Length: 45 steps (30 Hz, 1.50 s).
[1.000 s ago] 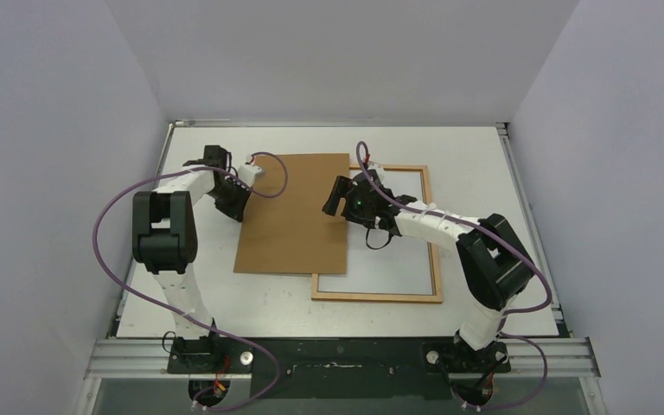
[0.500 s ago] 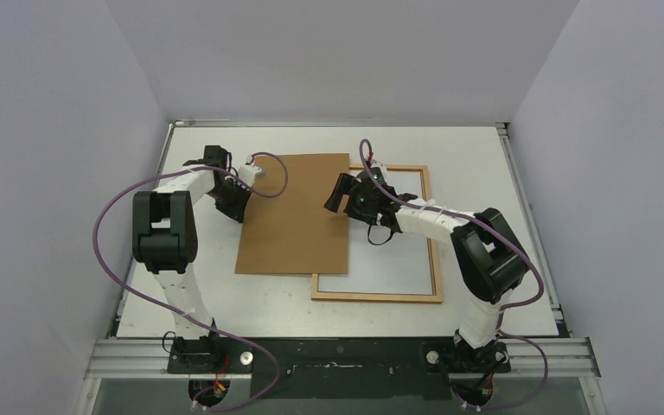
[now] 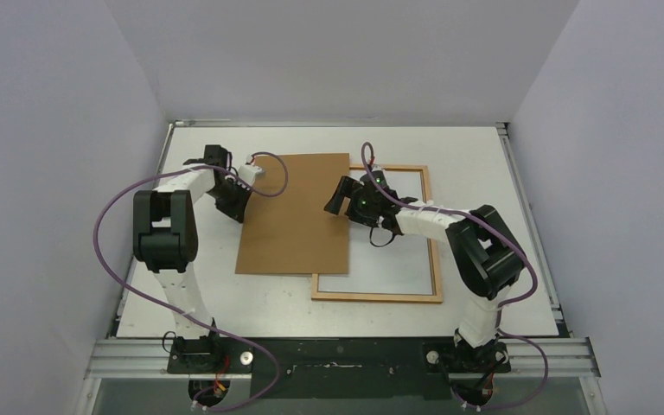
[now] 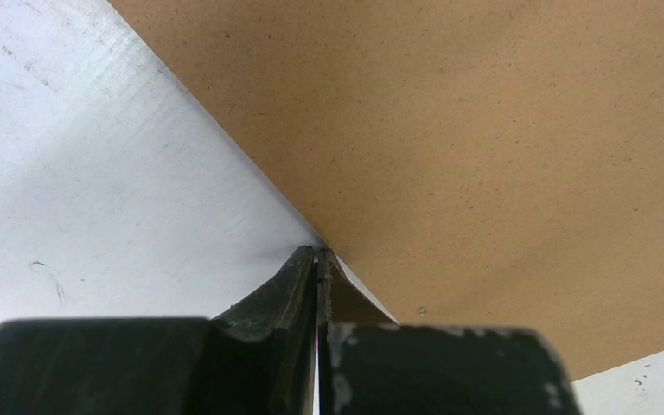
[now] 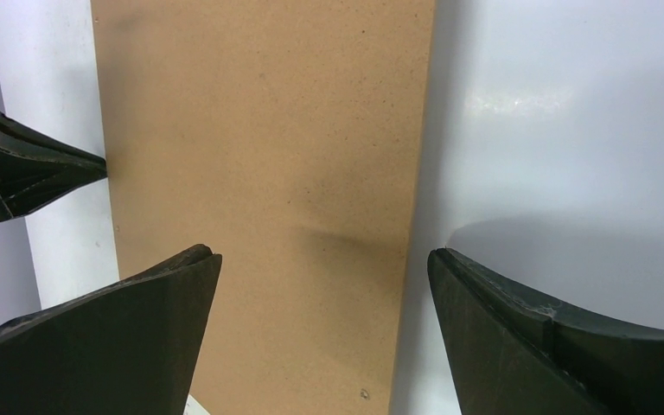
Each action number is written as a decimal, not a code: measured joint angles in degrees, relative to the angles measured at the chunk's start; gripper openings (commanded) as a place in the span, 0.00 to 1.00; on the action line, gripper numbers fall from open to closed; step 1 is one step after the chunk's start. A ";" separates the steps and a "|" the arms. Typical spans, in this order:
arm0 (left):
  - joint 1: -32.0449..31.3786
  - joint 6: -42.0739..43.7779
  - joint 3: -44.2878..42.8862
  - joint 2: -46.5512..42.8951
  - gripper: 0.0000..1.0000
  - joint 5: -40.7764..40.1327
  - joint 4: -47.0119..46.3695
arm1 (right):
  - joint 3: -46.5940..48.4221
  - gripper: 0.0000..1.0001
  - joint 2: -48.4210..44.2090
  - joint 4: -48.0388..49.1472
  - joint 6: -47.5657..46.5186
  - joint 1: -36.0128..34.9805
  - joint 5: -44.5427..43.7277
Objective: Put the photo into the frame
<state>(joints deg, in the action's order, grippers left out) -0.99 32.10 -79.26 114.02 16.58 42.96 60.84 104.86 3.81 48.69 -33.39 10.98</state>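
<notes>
Frame (image 3: 379, 297), brown backing sheet (image 3: 294, 216) overlapping its left edge, right end effector (image 5: 322, 259) spread

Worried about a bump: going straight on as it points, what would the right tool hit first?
The right tool would probably meet the brown board first, near its edge; depth unclear.

plain brown board (image 3: 296, 216), light-wood frame (image 3: 380, 298), white table (image 3: 484, 164)
</notes>
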 measured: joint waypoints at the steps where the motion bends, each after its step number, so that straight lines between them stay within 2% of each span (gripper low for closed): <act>1: 0.00 0.00 -0.11 0.07 0.00 0.00 0.13 | -0.07 0.90 0.04 0.26 0.13 0.00 0.17; 13: 0.00 -0.04 -0.20 0.11 0.00 0.00 0.24 | -0.63 0.81 1.81 2.45 1.57 -0.02 1.75; 17: 0.00 -0.02 -0.20 0.11 0.00 0.02 0.24 | -0.85 0.60 1.84 3.13 2.01 -0.02 2.16; 18: 0.00 -0.02 -0.20 0.11 0.00 0.02 0.24 | -0.85 0.48 1.84 3.19 2.01 -0.02 2.16; 19: 0.00 -0.02 -0.20 0.11 0.00 0.00 0.26 | -0.87 0.28 1.84 3.08 2.01 -0.04 2.05; 20: 0.00 0.04 -0.20 0.11 0.00 -0.15 0.35 | -0.87 0.17 1.84 2.75 1.79 0.00 1.75; 21: 0.04 0.15 -0.20 0.11 0.00 -0.55 0.46 | -0.90 0.12 1.84 2.23 1.42 0.28 1.07; 24: 0.42 0.02 -0.28 0.11 0.00 -0.90 0.79 | -0.94 0.13 1.73 2.40 2.54 0.96 1.25; 27: 0.46 0.09 -0.31 0.11 0.00 -1.16 0.87 | -0.92 0.27 1.07 3.02 2.97 0.90 1.53; 30: 0.46 0.07 -0.31 0.11 0.00 -1.16 0.92 | -0.83 0.32 0.42 2.95 3.10 0.39 1.36; 31: 0.46 0.07 -0.31 0.11 0.00 -1.16 0.94 | -0.76 0.32 0.33 2.89 3.02 0.17 1.20; 35: 0.70 0.09 -0.31 0.04 0.00 -1.44 1.25 | 0.09 0.06 0.26 1.40 2.58 -0.66 -0.13; 36: 0.87 0.11 -0.31 0.02 0.00 -1.51 1.40 | 0.61 0.05 0.26 1.01 2.64 -0.79 -0.15; 40: 1.84 -0.09 -0.76 -0.04 0.12 -1.18 2.89 | 4.04 0.05 -0.94 0.22 1.97 -1.66 -0.22; 45: 2.99 -1.53 -3.48 -1.64 0.43 5.57 9.11 | 10.16 0.05 -4.22 -0.92 -0.28 -5.73 -0.24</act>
<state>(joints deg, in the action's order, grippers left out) 2.00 30.57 -82.74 112.38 22.15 52.07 71.00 100.64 2.90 48.40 -39.11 10.74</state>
